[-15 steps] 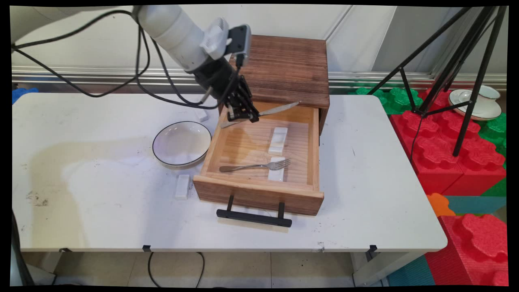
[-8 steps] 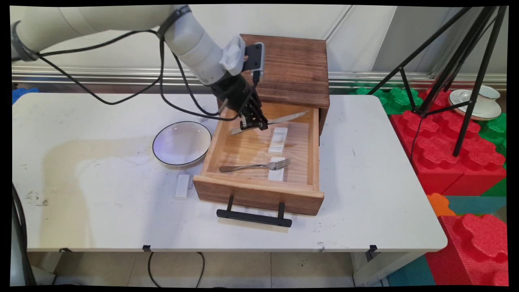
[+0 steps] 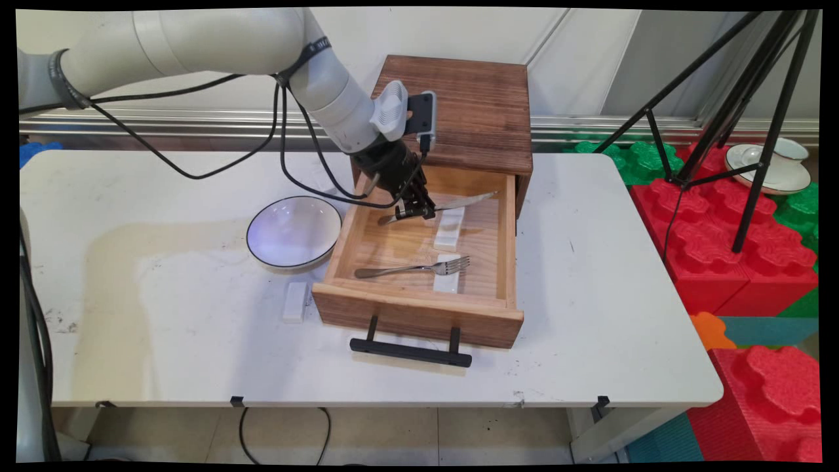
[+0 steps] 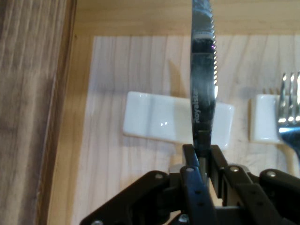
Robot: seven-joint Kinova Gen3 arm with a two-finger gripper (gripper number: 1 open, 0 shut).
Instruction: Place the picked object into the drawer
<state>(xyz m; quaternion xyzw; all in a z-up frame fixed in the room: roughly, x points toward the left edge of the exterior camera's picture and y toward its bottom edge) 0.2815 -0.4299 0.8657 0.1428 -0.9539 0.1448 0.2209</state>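
Observation:
My gripper (image 3: 415,211) (image 4: 202,157) is shut on a steel table knife (image 3: 462,201) (image 4: 203,84) and holds it low inside the open wooden drawer (image 3: 419,305). The blade points toward the drawer's right wall and hangs just above a white cutlery rest (image 3: 449,226) (image 4: 159,123). A fork (image 3: 419,268) (image 4: 289,123) lies nearer the drawer front, its tines on a second white rest (image 3: 448,278) (image 4: 263,124).
The drawer belongs to a dark wooden cabinet (image 3: 468,111) at the table's back. A white bowl with a dark rim (image 3: 293,232) sits left of the drawer, and a third white rest (image 3: 295,301) lies near the drawer's front left corner. A tripod (image 3: 741,118) stands over coloured foam blocks at right.
The gripper has carried the knife rightward and down into the drawer, from above its back left corner to just over the far white rest.

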